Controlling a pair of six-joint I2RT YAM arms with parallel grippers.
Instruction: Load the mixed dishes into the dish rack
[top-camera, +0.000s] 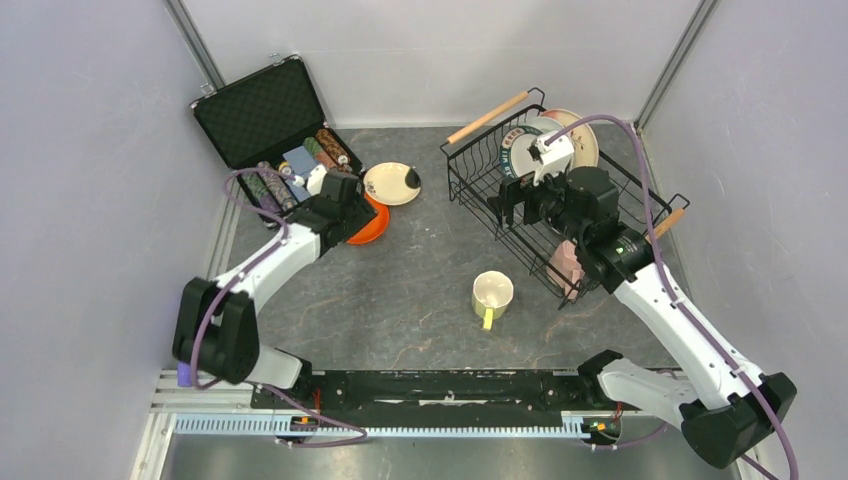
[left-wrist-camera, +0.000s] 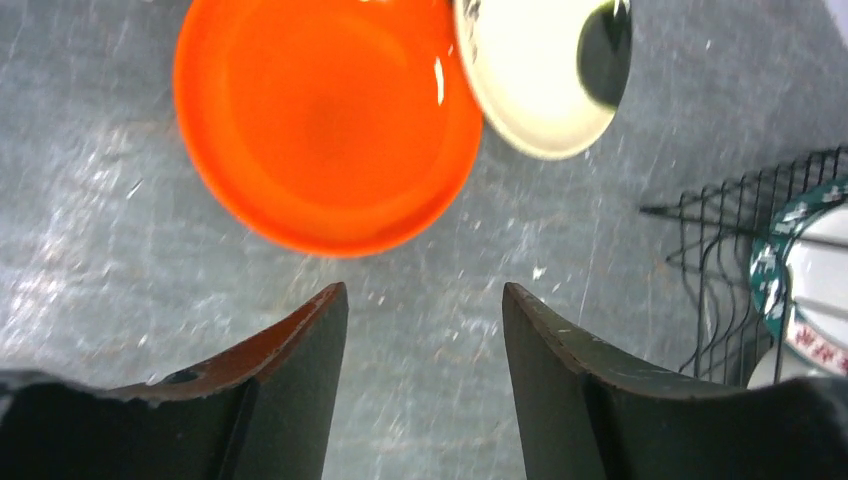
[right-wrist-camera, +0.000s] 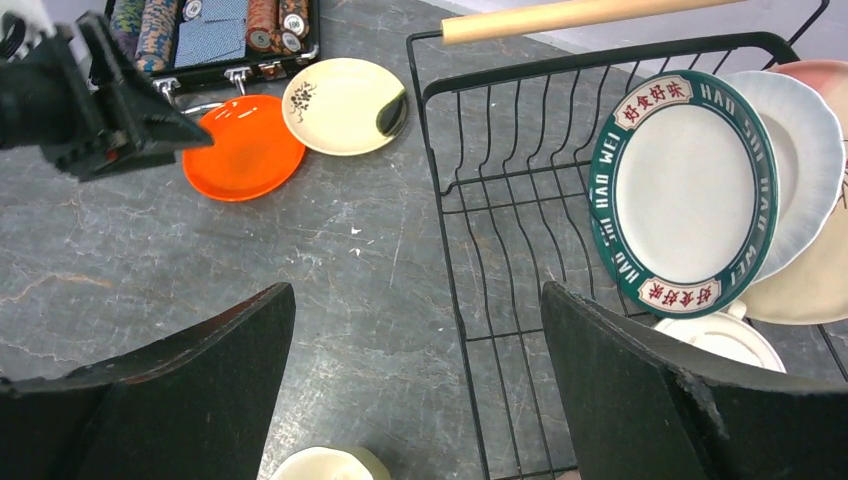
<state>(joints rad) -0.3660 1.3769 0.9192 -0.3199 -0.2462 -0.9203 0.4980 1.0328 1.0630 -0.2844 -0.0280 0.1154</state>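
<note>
The dish rack stands at the right. It holds upright a teal-rimmed plate, a white plate and a pink-cream plate, with a white piece below them and a pink mug at its near end. An orange plate and a cream black-spotted plate lie flat on the table at the left. A yellow-green mug stands upright in the middle. My left gripper is open and empty, above the table just short of the orange plate. My right gripper is open and empty over the rack's left wall.
An open black foam-lined case at the back left holds poker chips and a blue card box. Grey enclosure walls stand on three sides. The left arm also shows in the right wrist view beside the orange plate.
</note>
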